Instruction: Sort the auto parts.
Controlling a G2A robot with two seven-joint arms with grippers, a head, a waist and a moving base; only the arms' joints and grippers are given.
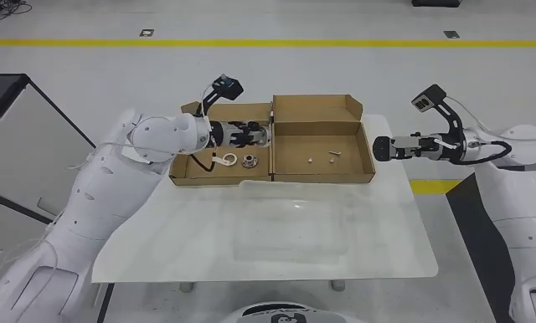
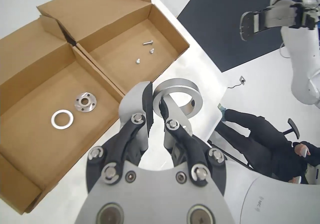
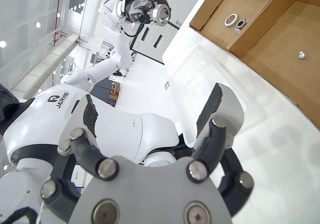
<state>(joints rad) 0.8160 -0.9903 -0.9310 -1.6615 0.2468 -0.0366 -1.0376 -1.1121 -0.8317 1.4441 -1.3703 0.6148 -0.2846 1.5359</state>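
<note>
- Now, left end effector (image 2: 156, 99) is pinching the ring (image 2: 180, 82) by its wall, one finger inside, one outside, up over the left box (image 2: 37, 122).
- Washer (image 2: 62, 119) and flange (image 2: 85, 101) lie close together on that box's floor.
- Three bolts (image 2: 147, 43) sit in the right box (image 2: 120, 42).
- Right end effector (image 3: 152, 96) is spread wide, gripping nothing, just beside the right box's outer wall, near the counter (image 1: 251, 231) edge.

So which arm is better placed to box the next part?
Left, probably: the left gripper is shut on the metal ring, over the box with the washer. The right gripper is open, empty, beside the other box.
</note>
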